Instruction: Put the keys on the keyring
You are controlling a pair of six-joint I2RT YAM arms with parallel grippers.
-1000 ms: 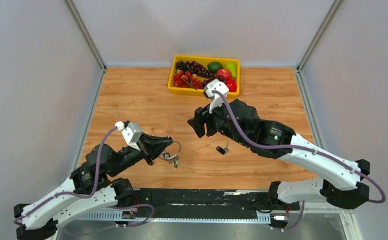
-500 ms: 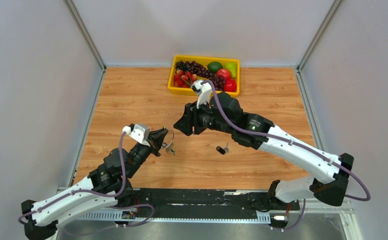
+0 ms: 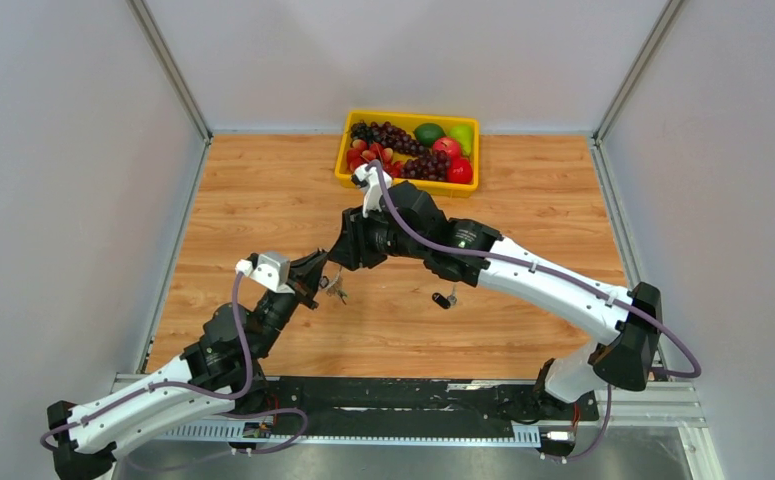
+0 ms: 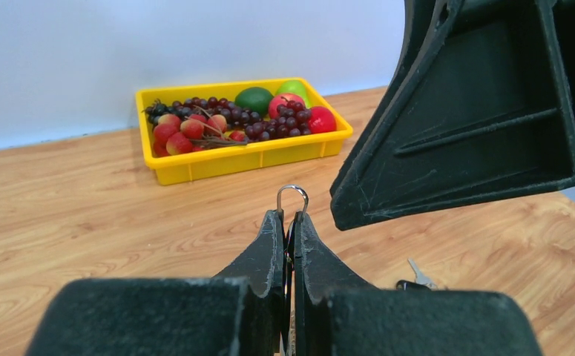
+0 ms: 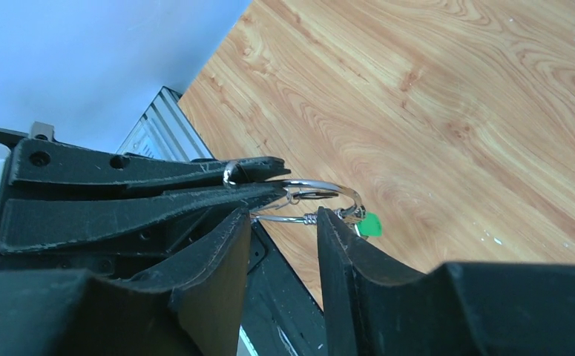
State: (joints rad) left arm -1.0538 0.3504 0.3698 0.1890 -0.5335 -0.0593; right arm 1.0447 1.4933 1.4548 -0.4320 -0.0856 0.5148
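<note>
The right gripper (image 3: 344, 256) has swung left to the keyring (image 5: 310, 218) clamped tight in the left gripper (image 3: 319, 277). Its parted fingers are narrowing around the wire (black key (image 3: 443, 299) lies unthreaded).

Table (image 3: 263, 200): a light wood-grain top, enclosed by pale walls (image 3: 63, 150) on three sides.

Item 1: rectangular yellow plastic tray (image 4: 247, 157), filled with fruit (image 3: 393, 135); it is set at the far edge, slightly right of centre.

Item 2: small key with black plastic head and silver blade (image 3: 443, 298); it is laid flat on the bare wood near the middle, well apart from the tray.
</note>
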